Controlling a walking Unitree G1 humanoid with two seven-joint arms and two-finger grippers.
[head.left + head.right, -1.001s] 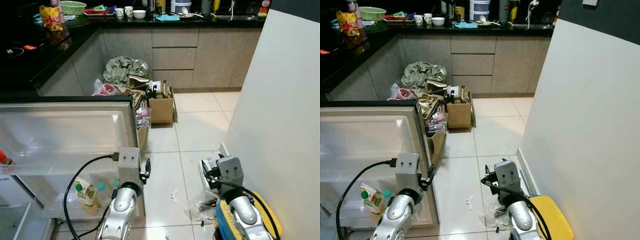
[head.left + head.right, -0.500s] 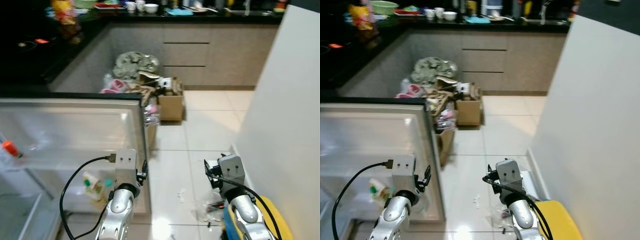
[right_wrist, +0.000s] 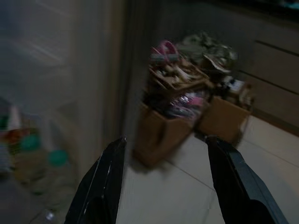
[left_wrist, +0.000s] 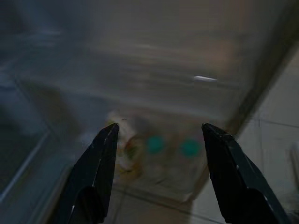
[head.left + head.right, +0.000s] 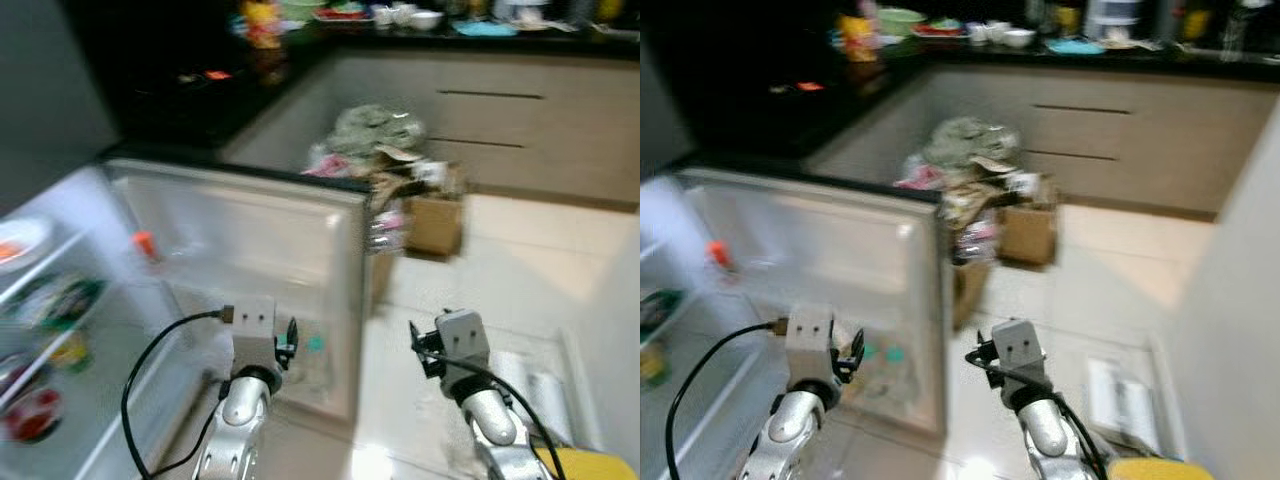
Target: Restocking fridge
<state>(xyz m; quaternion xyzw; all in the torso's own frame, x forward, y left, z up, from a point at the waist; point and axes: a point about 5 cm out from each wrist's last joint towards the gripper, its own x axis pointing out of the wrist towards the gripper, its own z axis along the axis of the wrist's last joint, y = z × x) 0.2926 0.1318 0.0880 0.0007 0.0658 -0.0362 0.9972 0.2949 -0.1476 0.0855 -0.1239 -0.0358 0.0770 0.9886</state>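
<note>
Beside the open fridge door [image 5: 250, 240], cluttered cardboard boxes [image 5: 425, 215] on the floor

My head's two eyes look forward and down, sharing the open white fridge door [image 5: 250, 240]; my left wrist camera faces its lower shelf close up, my right faces brown cardboard boxes [image 3: 170, 130]

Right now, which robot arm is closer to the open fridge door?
Probably the left. The left gripper is open and faces the fridge door and its bottles. The right gripper, also open, points at the cardboard boxes beyond.
</note>
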